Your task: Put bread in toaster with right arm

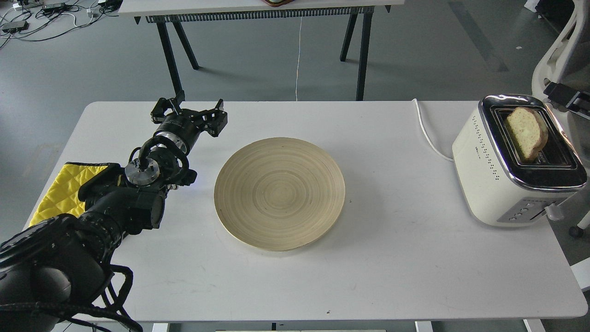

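The bread (525, 133) stands in the left slot of the cream-white toaster (488, 170) at the table's right end, its rounded top sticking out above the chrome rim. My right gripper (564, 94) shows only partly at the right edge, just above and right of the toaster, apart from the bread and holding nothing. My left gripper (191, 113) is open and empty above the table, left of the plate.
A round wooden plate (280, 193) lies in the middle of the white table (392, 258). A yellow cloth (60, 191) lies at the left edge under my left arm. The toaster's white cord (426, 129) runs off the back edge. A white chair (557, 50) stands at the right.
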Controlling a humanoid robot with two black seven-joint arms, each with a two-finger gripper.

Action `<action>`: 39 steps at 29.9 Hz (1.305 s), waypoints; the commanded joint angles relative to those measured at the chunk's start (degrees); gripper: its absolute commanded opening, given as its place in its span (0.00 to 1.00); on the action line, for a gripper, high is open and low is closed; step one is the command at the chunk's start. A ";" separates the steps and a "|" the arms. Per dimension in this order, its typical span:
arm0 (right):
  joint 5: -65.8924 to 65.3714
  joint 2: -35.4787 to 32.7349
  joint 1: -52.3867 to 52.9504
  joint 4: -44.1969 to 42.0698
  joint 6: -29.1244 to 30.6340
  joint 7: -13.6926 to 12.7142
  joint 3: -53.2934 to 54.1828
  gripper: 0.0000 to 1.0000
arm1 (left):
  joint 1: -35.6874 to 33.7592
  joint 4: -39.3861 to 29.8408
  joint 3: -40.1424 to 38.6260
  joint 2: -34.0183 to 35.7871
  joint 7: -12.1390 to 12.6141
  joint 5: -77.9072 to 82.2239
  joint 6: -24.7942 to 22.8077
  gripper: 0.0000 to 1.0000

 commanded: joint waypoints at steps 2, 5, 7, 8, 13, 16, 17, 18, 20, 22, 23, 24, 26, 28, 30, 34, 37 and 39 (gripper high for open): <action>0.20 -2.45 -0.40 0.46 -0.13 0.08 12.58 1.00 | 0.00 0.00 0.00 -0.01 0.00 0.00 0.00 1.00; 2.04 -3.95 -3.90 1.60 0.22 0.08 23.30 1.00 | 0.00 0.00 0.00 -0.01 0.00 0.00 0.00 1.00; 3.70 -3.69 -8.72 1.69 0.66 -0.27 32.86 1.00 | 0.00 0.00 0.00 -0.01 0.00 0.00 0.00 1.00; 4.85 -3.51 -11.27 1.69 1.01 -0.45 37.26 1.00 | 0.00 0.00 0.00 -0.01 0.00 0.00 0.00 1.00; 13.55 1.75 -29.10 -0.23 4.61 -0.10 61.78 1.00 | 0.00 0.00 0.00 -0.01 0.00 0.00 0.00 1.00; 14.96 6.40 -40.96 -2.61 6.28 0.34 76.54 1.00 | 0.00 0.00 0.00 -0.01 0.00 0.00 0.00 1.00; 15.05 8.07 -44.66 -3.40 7.33 0.34 80.51 1.00 | 0.00 0.00 0.00 -0.01 0.00 0.00 0.00 1.00; 15.05 10.09 -48.70 -4.45 9.52 0.34 84.99 1.00 | 0.00 0.00 0.00 -0.01 0.00 0.00 0.00 1.00; 15.14 14.04 -55.47 -7.87 16.01 0.26 92.99 1.00 | 0.00 0.00 0.00 -0.01 0.00 0.00 0.00 1.00; 15.23 18.35 -61.19 -12.08 23.12 0.34 99.06 1.00 | 0.00 0.00 0.00 -0.01 0.00 0.00 0.00 1.00; 15.23 20.37 -63.74 -14.54 26.82 0.43 102.05 1.00 | 0.00 0.00 0.00 -0.01 0.00 0.00 0.00 1.00; 15.23 21.96 -65.51 -16.83 29.55 0.61 104.26 1.00 | 0.00 0.00 0.00 -0.01 0.00 0.00 0.00 1.00; 15.32 24.43 -68.76 -22.10 36.40 1.83 108.39 1.00 | 0.00 0.00 0.00 -0.01 0.00 0.00 0.00 1.00; 15.32 26.45 -70.96 -27.81 44.30 3.85 110.95 1.00 | 0.00 0.00 0.00 -0.01 0.00 0.00 0.00 1.00; 15.49 28.73 -72.02 -33.96 52.48 6.11 111.84 1.00 | 0.00 0.00 0.00 -0.01 0.00 0.00 0.00 1.00; 15.32 32.51 -73.26 -44.60 55.38 6.11 111.75 1.00 | 0.00 0.00 0.00 -0.01 0.00 0.00 0.00 1.00; 15.32 34.10 -74.31 -47.26 55.38 6.11 111.75 1.00 | 0.00 0.00 0.00 -0.01 0.00 0.00 0.00 1.00; 15.23 34.28 -75.10 -47.53 55.38 6.11 111.67 1.00 | 0.00 0.00 0.00 -0.01 0.00 0.00 0.00 1.00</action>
